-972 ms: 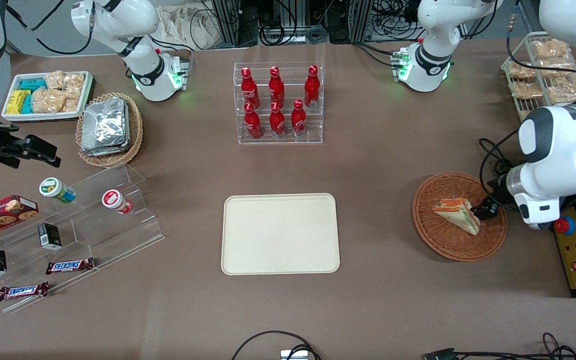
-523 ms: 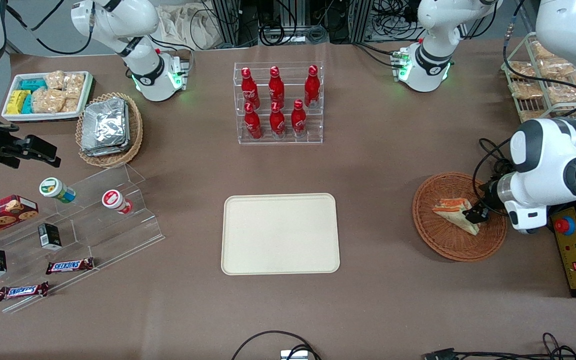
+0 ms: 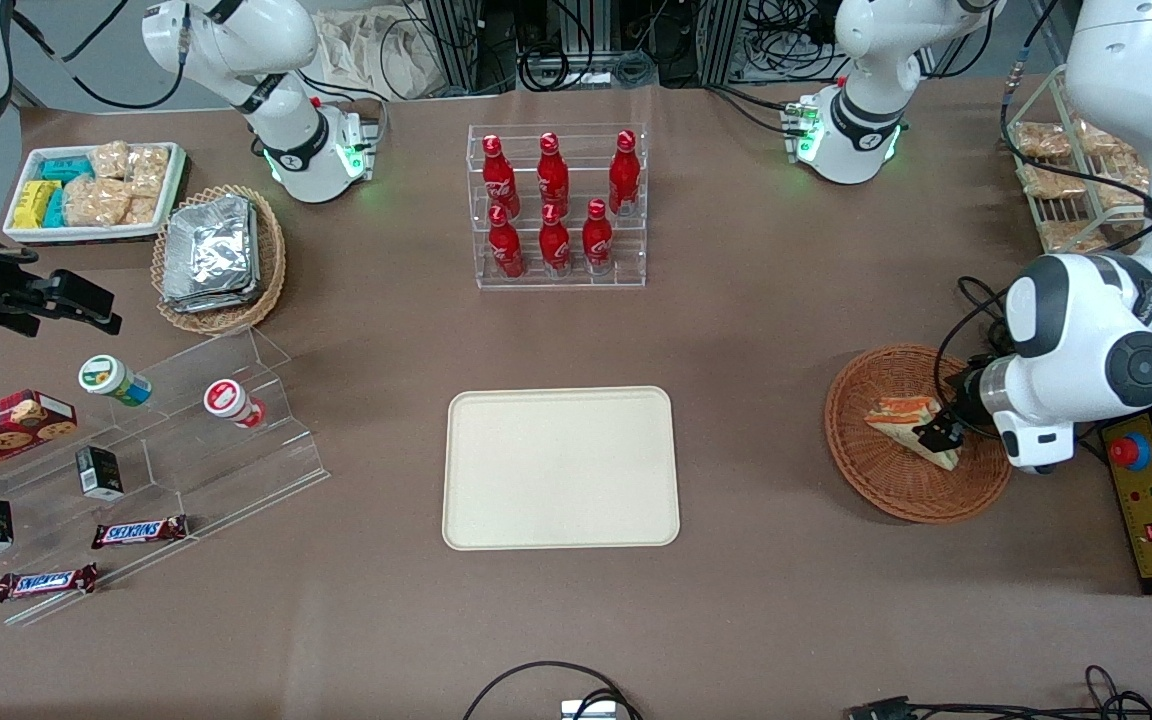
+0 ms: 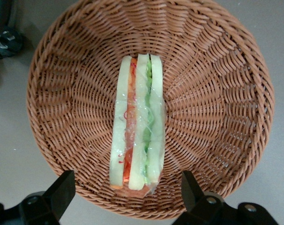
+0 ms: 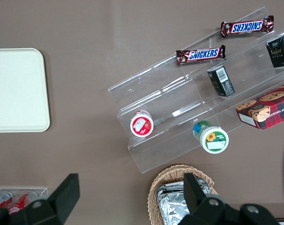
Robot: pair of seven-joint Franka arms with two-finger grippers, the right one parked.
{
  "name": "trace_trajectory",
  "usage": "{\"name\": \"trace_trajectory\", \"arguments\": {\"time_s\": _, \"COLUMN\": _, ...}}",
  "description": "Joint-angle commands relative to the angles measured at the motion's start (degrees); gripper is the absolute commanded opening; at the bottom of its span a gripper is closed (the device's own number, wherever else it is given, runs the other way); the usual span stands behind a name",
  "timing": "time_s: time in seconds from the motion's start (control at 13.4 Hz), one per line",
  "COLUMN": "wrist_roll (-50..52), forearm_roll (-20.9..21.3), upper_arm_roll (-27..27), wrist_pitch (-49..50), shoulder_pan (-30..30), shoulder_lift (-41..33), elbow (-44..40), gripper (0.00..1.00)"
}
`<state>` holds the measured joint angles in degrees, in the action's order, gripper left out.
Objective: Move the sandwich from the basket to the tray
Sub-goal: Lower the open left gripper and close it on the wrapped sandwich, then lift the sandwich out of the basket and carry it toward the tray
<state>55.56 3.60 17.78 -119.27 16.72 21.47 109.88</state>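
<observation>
The step in hand is the reach for the pick: the claw [image 3: 939, 432] hangs over the reddish-brown basket [image 3: 861, 470] at the right of the front frame, just above the wider end of the sandwich [image 3: 898, 419], which lies in the basket's bowl. In the wrist view the sandwich [image 4: 137, 122] stands on edge, its layers facing up, and the claw's fingers [image 4: 62, 187] are spread wide to either side of it, not touching it. Next, I judge, the claw must sink until the fingers flank the bread, close gently, lift, and carry it to the cream tray [image 3: 561, 467] at the frame's centre on the counter.
</observation>
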Motion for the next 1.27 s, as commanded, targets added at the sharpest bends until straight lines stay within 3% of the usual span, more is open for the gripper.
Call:
{"name": "trace_trajectory", "arguments": {"time_s": 0.0, "wrist_roll": 1.7, "forearm_roll": 3.2, "upper_arm_roll": 0.1, "wrist_pitch": -1.8, "shoulder_pan": -0.5, "shoulder_lift": 0.3, "elbow": 2.3, "gripper": 1.00}}
{"name": "trace_trajectory", "arguments": {"time_s": 0.15, "wrist_roll": 2.5, "forearm_roll": 6.1, "upper_arm_roll": 0.1, "wrist_pitch": -3.7, "shoulder_pan": -0.5, "shoulder_lift": 0.1, "elbow": 5.0, "gripper": 1.00}}
{"name": "trace_trajectory", "arguments": {"time_s": 0.6, "wrist_roll": 5.2, "forearm_roll": 6.6, "upper_arm_roll": 0.1, "wrist_pitch": -5.9, "shoulder_pan": -0.2, "shoulder_lift": 1.6, "elbow": 5.4, "gripper": 1.00}}
{"name": "trace_trajectory", "arguments": {"time_s": 0.82, "wrist_roll": 5.4, "forearm_roll": 6.5, "upper_arm_roll": 0.1, "wrist_pitch": -6.2, "shoulder_pan": 0.2, "shoulder_lift": 2.7, "elbow": 3.5, "gripper": 0.90}}
{"name": "trace_trajectory", "arguments": {"time_s": 1.05, "wrist_roll": 6.3, "forearm_roll": 6.4, "upper_arm_roll": 0.1, "wrist_pitch": -7.6, "shoulder_pan": 0.2, "shoulder_lift": 3.0, "elbow": 2.9, "gripper": 0.59}}
{"name": "trace_trajectory", "arguments": {"time_s": 1.2, "wrist_roll": 9.0, "forearm_roll": 6.4, "upper_arm_roll": 0.1, "wrist_pitch": -8.3, "shoulder_pan": 0.2, "shoulder_lift": 3.0, "elbow": 2.7, "gripper": 0.19}}
